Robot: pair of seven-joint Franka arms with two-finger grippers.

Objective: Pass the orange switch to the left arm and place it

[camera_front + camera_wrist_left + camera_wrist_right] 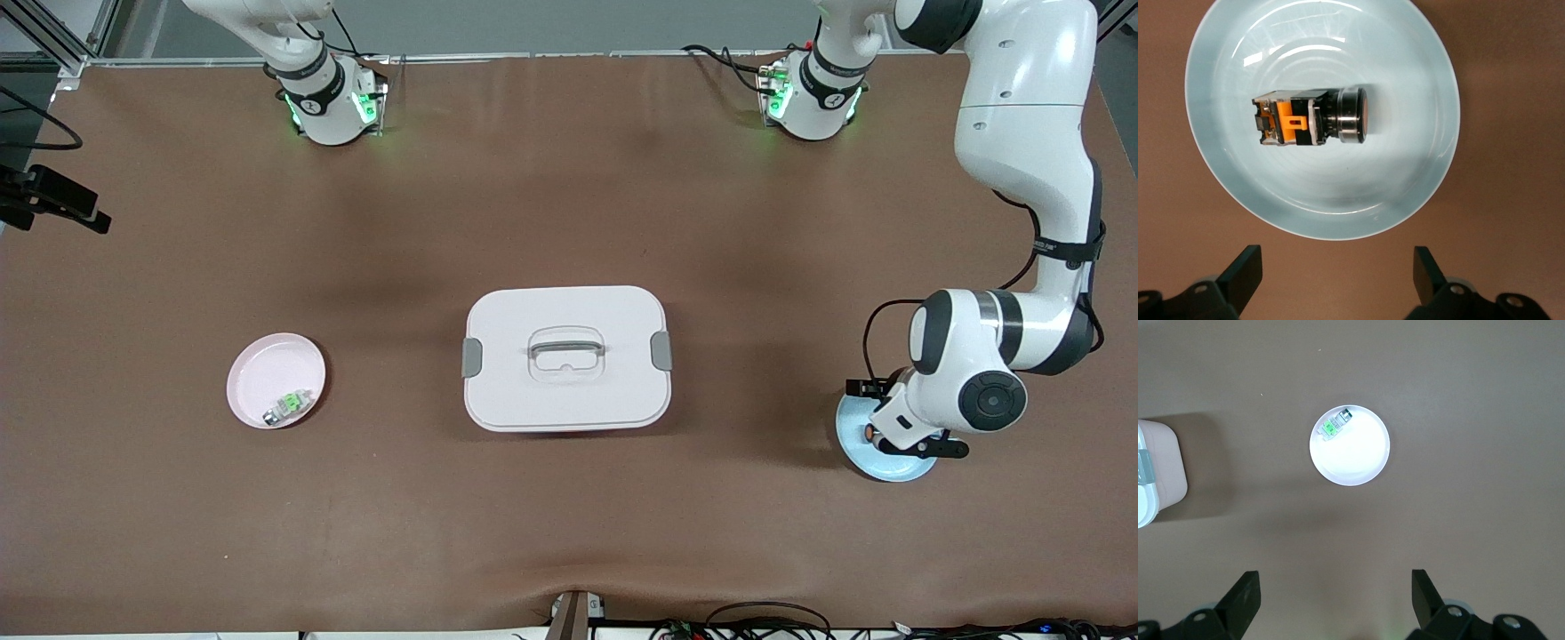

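Observation:
The orange switch [1313,119], a black part with an orange body, lies on its side in the blue plate [1405,180] toward the left arm's end of the table. My left gripper [1337,273] hangs low over that plate's rim, open, with only bare table between its fingers. In the front view the switch's orange end [869,433] peeks out beside the left wrist. The white box [533,391] stands shut in the middle of the table. My right gripper [1335,593] is high up, open and empty, looking down on the pink plate [1358,460].
The pink plate [258,373], toward the right arm's end, holds a green and clear small part [289,404]. My black right gripper [53,204] juts in at that end's edge. Cables lie along the table edge nearest the front camera [765,622].

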